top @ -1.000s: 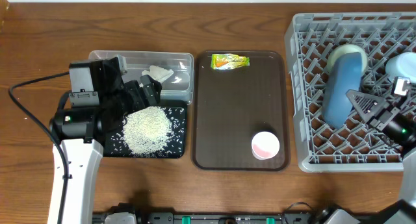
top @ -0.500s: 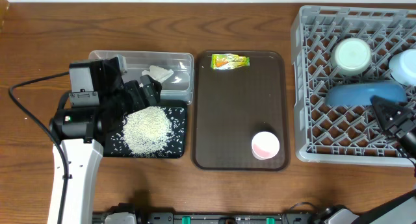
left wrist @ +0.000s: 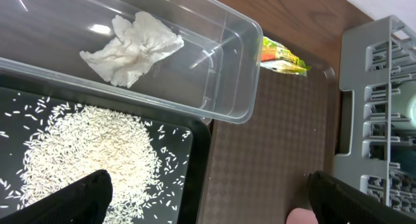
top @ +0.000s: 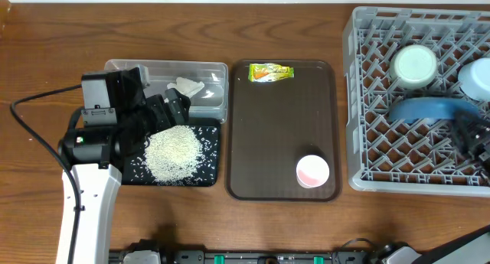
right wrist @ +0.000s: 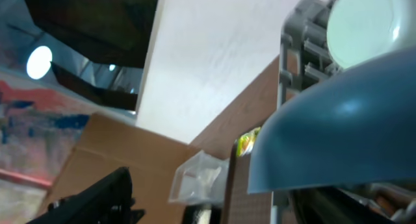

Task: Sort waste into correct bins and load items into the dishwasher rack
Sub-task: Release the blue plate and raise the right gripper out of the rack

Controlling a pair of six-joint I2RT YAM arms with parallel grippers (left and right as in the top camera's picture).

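Both sets of jaws stand apart. My left gripper (left wrist: pixel 208 201) hangs spread wide over the black tray (top: pixel 210 153). My right gripper (right wrist: pixel 214 199) is spread too and clamps nothing, with the blue plate (top: pixel 425 109) just beside one finger.

From overhead I see the grey dishwasher rack (top: pixel 354 103) holding that plate, which leans among the pegs. The mint-white bowl (top: pixel 415 65) sits behind it. Only this view gives me the light-blue bowl (top: pixel 475 76), at the rack's right edge.

The brown serving tray (top: pixel 276 134) carries the snack wrapper (top: pixel 271 72) at its far end and the pink cup (top: pixel 312 171) in its near right corner. The black tray holds the rice (top: pixel 173 152), one heap with stray grains around it.

My arm covers part of the clear tub (top: pixel 207 69) overhead. The left wrist view shows the crumpled tissue (left wrist: pixel 133 45) whole inside it.
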